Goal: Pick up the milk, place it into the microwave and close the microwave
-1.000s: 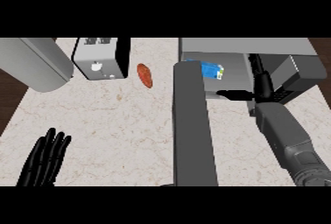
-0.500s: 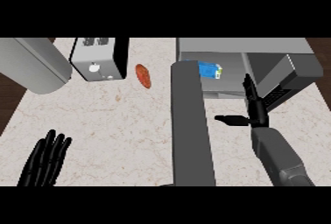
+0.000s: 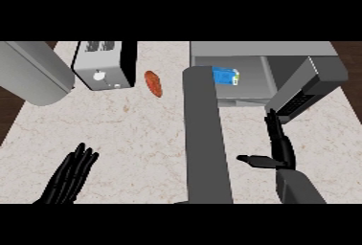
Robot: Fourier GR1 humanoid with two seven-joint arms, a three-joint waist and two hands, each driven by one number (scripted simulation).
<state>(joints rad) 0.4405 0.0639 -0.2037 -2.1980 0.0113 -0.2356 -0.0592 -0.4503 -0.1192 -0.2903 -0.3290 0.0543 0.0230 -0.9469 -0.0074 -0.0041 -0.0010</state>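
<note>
I see milk (image 3: 225,75) sitting inside microwave (image 3: 283,57), door (image 3: 205,139) swung wide. My right hand (image 3: 279,146) empty, fingers straight, near door. Left hand (image 3: 69,174) flat, fingers spread, resting lower left on counter (image 3: 127,124).

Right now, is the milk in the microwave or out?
In. The blue milk carton sits inside the grey microwave, whose long grey door stands open.

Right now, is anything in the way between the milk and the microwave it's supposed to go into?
Nothing visible: the milk already sits inside the microwave. Only its open door remains, swung out across the counter. The right hand is open beside that door; the left hand rests open at lower left.
</note>
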